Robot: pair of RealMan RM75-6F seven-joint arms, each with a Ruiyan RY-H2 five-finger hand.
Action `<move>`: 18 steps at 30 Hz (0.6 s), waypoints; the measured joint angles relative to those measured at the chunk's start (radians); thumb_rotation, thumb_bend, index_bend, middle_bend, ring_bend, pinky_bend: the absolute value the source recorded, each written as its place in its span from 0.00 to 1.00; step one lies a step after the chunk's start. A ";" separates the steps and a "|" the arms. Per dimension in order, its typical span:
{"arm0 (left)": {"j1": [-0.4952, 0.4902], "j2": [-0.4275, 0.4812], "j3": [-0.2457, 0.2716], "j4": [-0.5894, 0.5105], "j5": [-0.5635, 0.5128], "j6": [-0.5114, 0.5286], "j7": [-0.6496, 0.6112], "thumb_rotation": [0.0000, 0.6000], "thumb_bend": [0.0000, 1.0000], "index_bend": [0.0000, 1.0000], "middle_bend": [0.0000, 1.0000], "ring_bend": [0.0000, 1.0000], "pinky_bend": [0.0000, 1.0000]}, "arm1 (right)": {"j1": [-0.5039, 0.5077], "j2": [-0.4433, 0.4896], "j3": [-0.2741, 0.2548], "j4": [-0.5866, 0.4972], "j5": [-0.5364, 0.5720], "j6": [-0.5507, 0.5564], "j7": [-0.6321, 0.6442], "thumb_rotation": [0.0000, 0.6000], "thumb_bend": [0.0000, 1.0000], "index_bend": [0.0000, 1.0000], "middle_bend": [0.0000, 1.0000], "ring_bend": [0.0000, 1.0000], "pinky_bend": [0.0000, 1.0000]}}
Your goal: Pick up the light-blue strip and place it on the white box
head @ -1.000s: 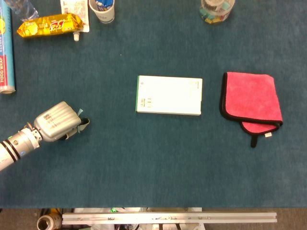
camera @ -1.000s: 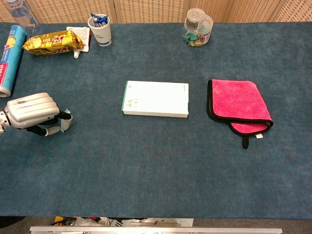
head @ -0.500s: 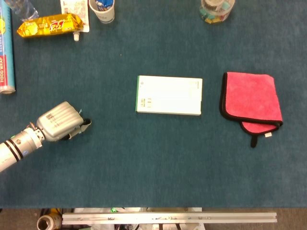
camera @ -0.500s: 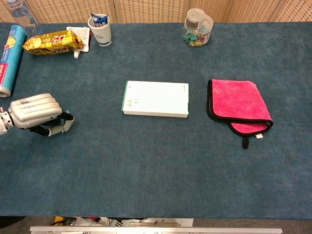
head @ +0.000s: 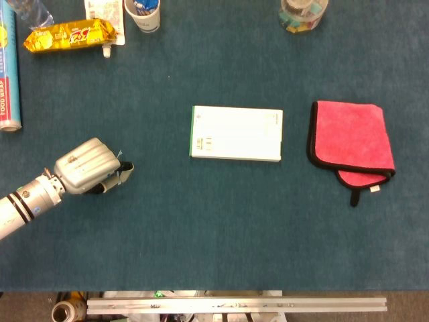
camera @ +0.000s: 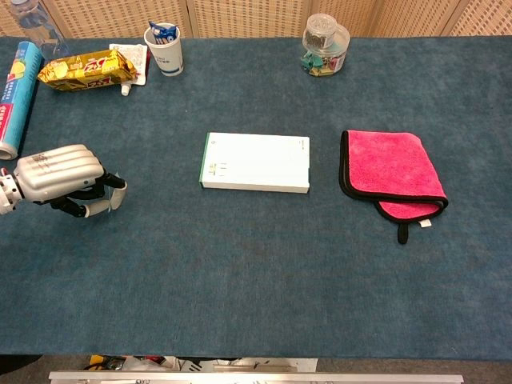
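Fingers [head: 119, 172] of the left hand [head: 86, 165] curl inward, pinching what seems to be the light-blue strip [head: 123, 166]; only a thin pale sliver peeks out at the fingertips in the head view and the chest view, so the hold is likely rather than certain. That hand sits well to the left of the white box [head: 236, 133], low over the blue worktop [head: 214, 228]. No right hand shows in either view.

Taking the white box as the landmark and going by size: the worktop carries it near the middle, lying flat. A folded pink cloth [head: 350, 139] with a dark edge lies just to its right, apart from it. Far to the left, at the worktop's edge, lies a blue food-wrap roll [head: 9, 74]. Beyond the box to the upper left sits a yellow snack packet [head: 68, 35], with a paper cup [head: 143, 13] near that. Beyond the box to the upper right stands a clear jar [head: 303, 13].
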 measured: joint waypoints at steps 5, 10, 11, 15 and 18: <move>-0.035 0.052 -0.014 -0.111 -0.003 0.003 -0.038 1.00 0.50 0.56 0.98 0.97 0.89 | 0.016 0.001 0.000 0.004 -0.009 -0.022 0.002 1.00 0.19 0.27 0.39 0.37 0.41; -0.085 0.103 -0.030 -0.248 -0.008 -0.029 -0.067 1.00 0.50 0.56 0.97 0.97 0.89 | 0.035 -0.002 0.001 0.011 -0.022 -0.045 0.009 1.00 0.19 0.27 0.39 0.37 0.41; -0.100 0.114 -0.036 -0.281 -0.010 -0.042 -0.071 1.00 0.50 0.56 0.97 0.97 0.89 | 0.038 -0.002 0.001 0.012 -0.023 -0.048 0.010 1.00 0.19 0.27 0.39 0.37 0.41; -0.145 0.136 -0.061 -0.371 -0.024 -0.094 -0.071 1.00 0.50 0.56 0.97 0.97 0.89 | 0.051 -0.002 0.001 0.012 -0.031 -0.062 0.012 1.00 0.19 0.27 0.39 0.37 0.41; -0.177 0.144 -0.080 -0.419 -0.042 -0.147 -0.074 1.00 0.50 0.56 0.97 0.96 0.89 | 0.061 0.001 0.003 0.010 -0.040 -0.070 0.012 1.00 0.19 0.27 0.39 0.37 0.41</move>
